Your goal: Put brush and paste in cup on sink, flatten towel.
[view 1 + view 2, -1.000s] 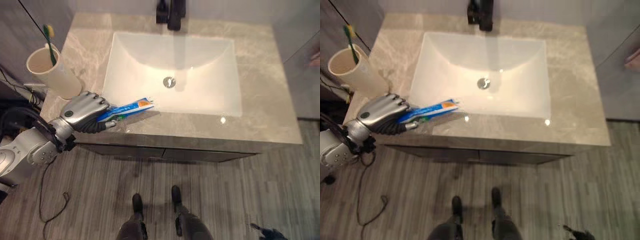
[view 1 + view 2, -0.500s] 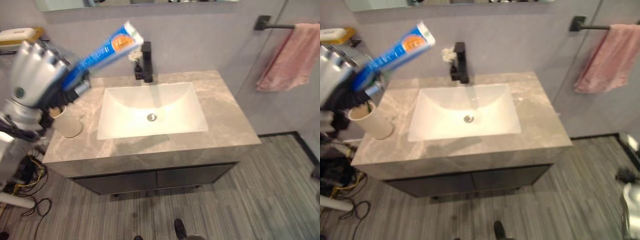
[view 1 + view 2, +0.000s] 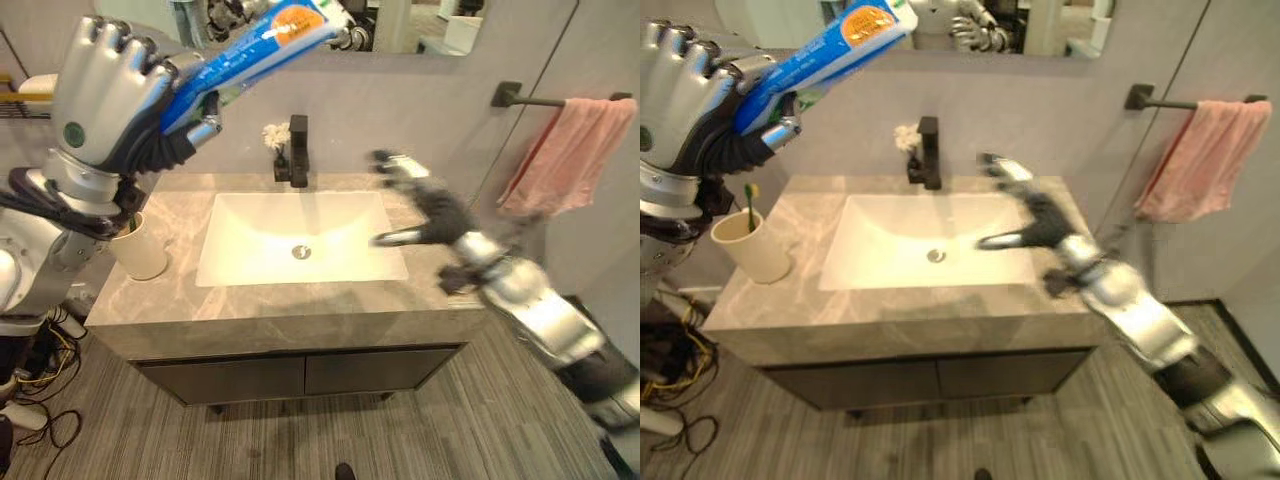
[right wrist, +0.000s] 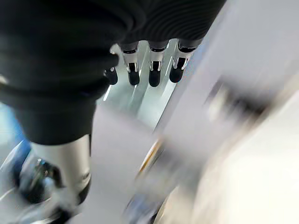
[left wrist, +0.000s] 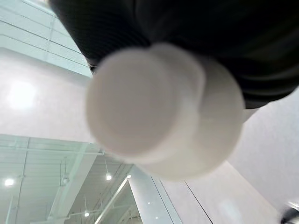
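Toothpaste tube [image 3: 255,45]: clamped in the left hand [image 3: 110,95], fingers and thumb curled round the cap end. Held high, above and slightly behind the cup [image 3: 140,248], clear of the counter [image 3: 300,300]. Long axis tilted: cap end low inside the fist, flat crimped end up and toward the mirror. White cap [image 5: 159,107] close to the lens in the left wrist view, pointing back along the wrist.

Cup: upright on the counter at the left end, just beside the sink basin [image 3: 300,240], directly below the left hand. Toothbrush [image 3: 750,200] already standing inside, head up.

Key relation: cup mouth straight down from the cap end of the tube. Judged next move: keep the tube high while the right hand rises to take hold of its crimped end. Left hand far nearer the cup than the right. Risk judged for later: tube striking the brush or the rim and tipping the cup.

Right hand [image 3: 420,205]: raised over the right side of the basin, fingers spread and relaxed, holding nothing, touching nothing. Fingers straight in the right wrist view [image 4: 154,70].

Pink towel [image 3: 565,150]: bunched on the wall bar [image 3: 525,98], well apart from both hands, nearer the right. Not yet flattened.
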Motion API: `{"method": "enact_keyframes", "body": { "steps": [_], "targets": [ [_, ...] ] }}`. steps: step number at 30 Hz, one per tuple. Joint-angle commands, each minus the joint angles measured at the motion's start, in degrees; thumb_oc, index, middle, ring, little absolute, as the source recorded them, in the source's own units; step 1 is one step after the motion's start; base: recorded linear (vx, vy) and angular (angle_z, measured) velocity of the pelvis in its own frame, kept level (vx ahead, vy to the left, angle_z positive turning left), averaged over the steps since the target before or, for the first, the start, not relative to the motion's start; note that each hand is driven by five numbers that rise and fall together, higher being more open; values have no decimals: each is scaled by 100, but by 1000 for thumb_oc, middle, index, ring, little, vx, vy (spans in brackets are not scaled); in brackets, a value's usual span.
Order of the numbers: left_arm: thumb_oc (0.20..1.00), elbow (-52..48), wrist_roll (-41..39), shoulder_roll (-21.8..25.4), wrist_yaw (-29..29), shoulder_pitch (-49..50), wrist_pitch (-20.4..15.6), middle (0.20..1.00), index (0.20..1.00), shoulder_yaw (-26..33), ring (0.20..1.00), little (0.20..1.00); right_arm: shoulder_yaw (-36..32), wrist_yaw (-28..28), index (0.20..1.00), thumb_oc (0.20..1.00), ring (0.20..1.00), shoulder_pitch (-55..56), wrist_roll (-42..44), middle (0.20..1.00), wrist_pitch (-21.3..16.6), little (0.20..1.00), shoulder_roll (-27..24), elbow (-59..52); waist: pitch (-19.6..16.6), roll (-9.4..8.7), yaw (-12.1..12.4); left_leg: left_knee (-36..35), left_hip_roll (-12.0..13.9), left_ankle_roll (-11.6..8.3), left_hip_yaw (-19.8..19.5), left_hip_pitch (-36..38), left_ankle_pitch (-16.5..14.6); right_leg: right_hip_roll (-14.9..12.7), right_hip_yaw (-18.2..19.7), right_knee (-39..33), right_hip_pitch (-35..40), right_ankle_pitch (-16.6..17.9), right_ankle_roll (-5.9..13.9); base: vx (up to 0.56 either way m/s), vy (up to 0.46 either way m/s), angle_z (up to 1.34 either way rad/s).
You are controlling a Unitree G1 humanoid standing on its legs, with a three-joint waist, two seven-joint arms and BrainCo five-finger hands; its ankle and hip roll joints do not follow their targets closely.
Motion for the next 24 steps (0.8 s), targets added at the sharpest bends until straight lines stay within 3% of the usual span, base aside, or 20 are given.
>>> {"method": "enact_keyframes", "body": {
  "steps": [1,2,3,5,7,24],
  "targets": [
    [200,92,-460,-66,345,-528,165,200,200,15,200,200,-460,-34,1000,1000,1000,-425,916,1000,-403,1000,130,211,28,-173,172,44,-63,-54,-233,270,-164,-421,-290,14,138,-29,462,26,-3,20],
    [200,50,-509,-224,433,-635,108,200,200,-133,200,200,-392,-26,1000,1000,1000,-636,1391,1000,-525,1000,729,400,45,-169,262,44,-66,-50,-273,267,-160,-434,-343,14,173,-60,448,30,-2,29],
    [200,77,-534,-277,456,-689,82,200,200,-200,200,200,-408,-109,1000,1000,1000,-729,1414,1000,-592,1000,967,549,51,-168,298,44,-75,-46,-301,265,-160,-444,-371,14,195,-67,439,25,-1,32],
    [200,83,-562,-280,465,-752,56,200,200,-271,200,200,-413,-142,1000,1000,1000,-869,1394,1000,-637,1000,1058,570,54,-178,313,44,-86,-43,-329,266,-157,-451,-401,14,221,-87,430,26,7,21],
    [200,32,-649,-363,525,-800,-22,200,200,-341,200,200,-553,-336,1000,1000,1000,-1063,1362,1000,-846,1000,1547,618,57,-179,424,44,-105,-31,-420,257,-157,-475,-488,14,283,-126,406,50,13,16],
    [200,-342,-955,-394,288,-547,-399,200,200,-503,200,200,-414,-423,1000,1000,1000,-1521,1405,1000,-928,1000,2104,873,54,-199,597,44,-147,-9,-560,247,-154,-517,-631,14,390,-199,360,9,4,5]
  ]
}}
